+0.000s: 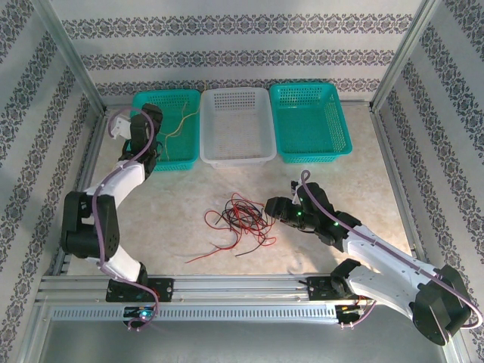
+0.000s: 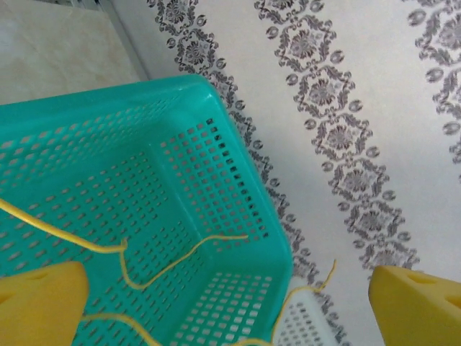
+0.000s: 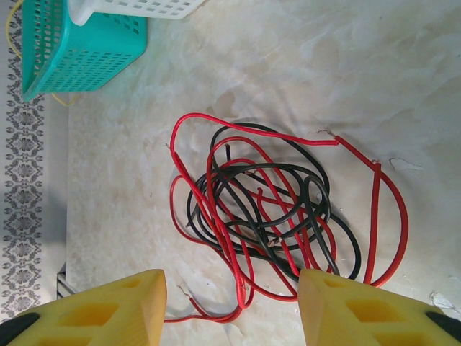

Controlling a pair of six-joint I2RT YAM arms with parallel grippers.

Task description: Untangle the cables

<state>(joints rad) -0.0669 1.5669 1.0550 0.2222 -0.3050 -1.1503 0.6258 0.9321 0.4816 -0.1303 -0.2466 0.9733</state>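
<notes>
1. your left jaws stand wide apart, the two yellow fingers (image 2: pixel 39 303) at opposite edges of the left wrist view with nothing gripped between them.
2. the yellow cable (image 2: pixel 65 234) lies loose below those jaws, on the floor of the left teal basket (image 2: pixel 209 180). one strand passes close by a finger, and another runs up over the rim on the side of the white basket (image 1: pixel 238 159).
3. your left arm (image 1: pixel 121 178) is folded at the near left and reaches to the far left, its wrist hanging over the left part of that basket.
4. your right jaws are partly open, the yellow fingers (image 3: pixel 108 310) well apart and holding nothing.
5. the red and black cables (image 3: pixel 266 209) lie in one tangle on the worktop (image 1: pixel 340 189), just ahead of the right jaws. one red loop runs close to a fingertip, and you cannot tell whether it touches.
6. in the top view the tangle sits near the middle of the worktop, nearer than the white basket and just left of the right jaws.
7. your right arm (image 1: pixel 378 261) stretches low from the near right, jaws pointing left at the tangle.
</notes>
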